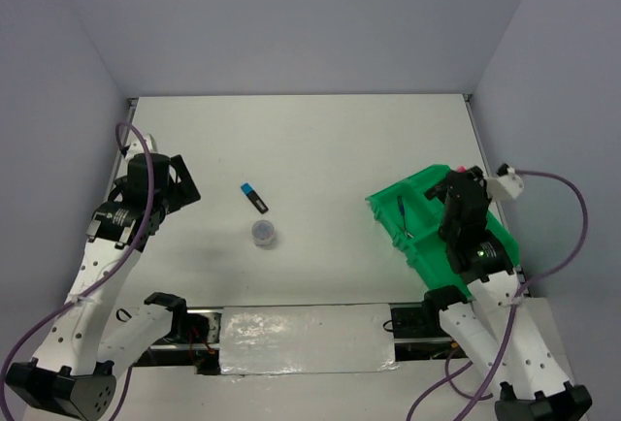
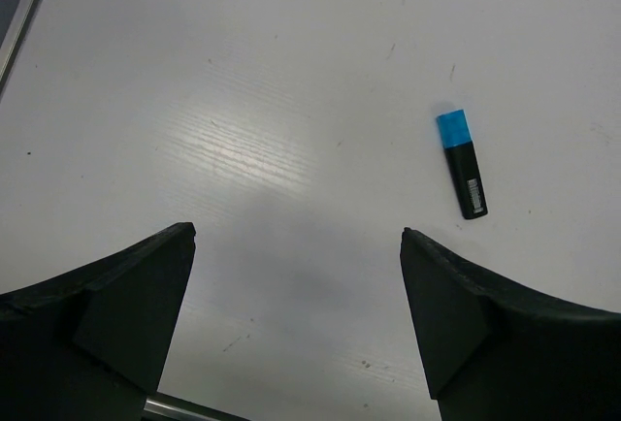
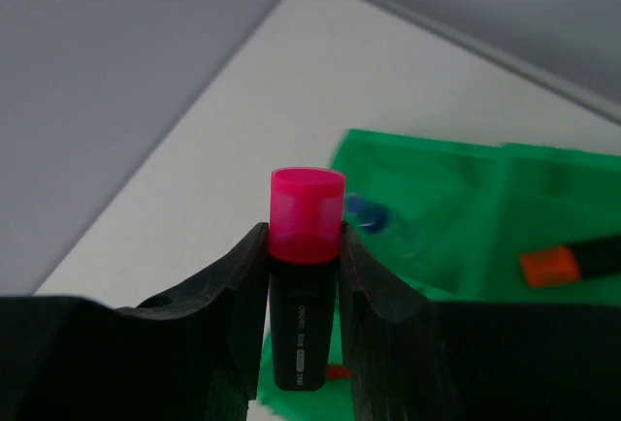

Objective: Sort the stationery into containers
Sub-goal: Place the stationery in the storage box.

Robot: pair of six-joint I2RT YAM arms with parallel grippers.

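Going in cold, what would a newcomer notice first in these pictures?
The bright green tray at the right of the table catches the eye first. Over it, the right tool grips a pink-capped highlighter, cap protruding. Mid-table, a blue-capped highlighter and a round greyish tub lie apart, with the left tool open nearby.

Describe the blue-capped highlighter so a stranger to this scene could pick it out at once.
Start at the white table and look left of its middle, well away from the green tray on the right. There, just beyond the round greyish tub, the blue-capped highlighter lies flat on bare tabletop. It is a short black stick with a bright blue cap; its neighbour is round and grey.
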